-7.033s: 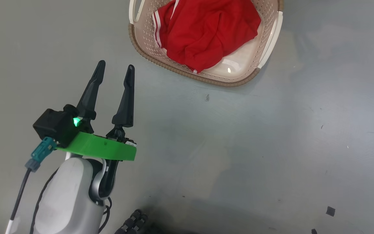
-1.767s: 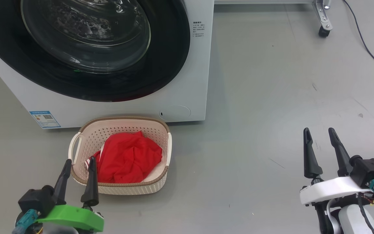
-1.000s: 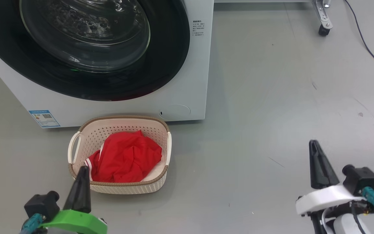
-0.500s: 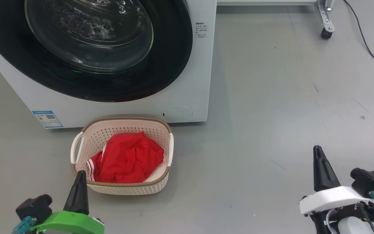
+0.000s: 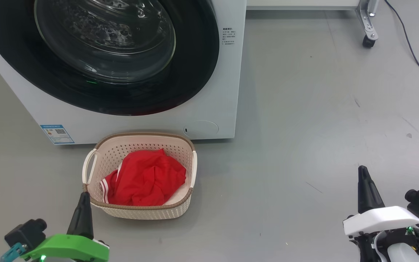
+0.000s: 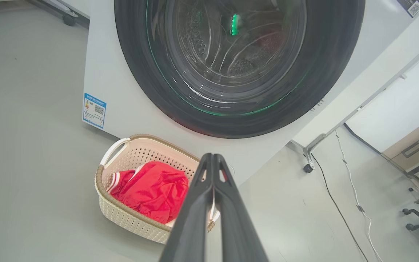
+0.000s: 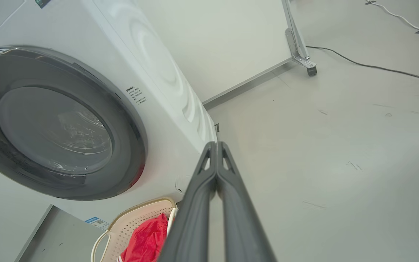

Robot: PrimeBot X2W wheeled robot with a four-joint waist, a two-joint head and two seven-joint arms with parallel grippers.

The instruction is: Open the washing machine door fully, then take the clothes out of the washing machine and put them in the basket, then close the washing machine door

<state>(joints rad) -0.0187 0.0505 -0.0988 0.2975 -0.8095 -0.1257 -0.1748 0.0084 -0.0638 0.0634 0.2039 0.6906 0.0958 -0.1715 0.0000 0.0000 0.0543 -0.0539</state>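
The basket sits just beside the washing machine; floor spreads rightward.

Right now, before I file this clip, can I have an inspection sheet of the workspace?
Surface: smooth grey floor, faint scuffs.
Job's things: big white front-loading washing machine, its round glossy black door looks shut; bright red clothes lie in the small cream perforated plastic basket on the floor before it.
Clutter: nothing seen.
Grippers: left gripper and right gripper both shut, holding nothing.
Cables: dark cable across the floor, far right.
Surroundings: metal leg on a black caster beyond the machine.
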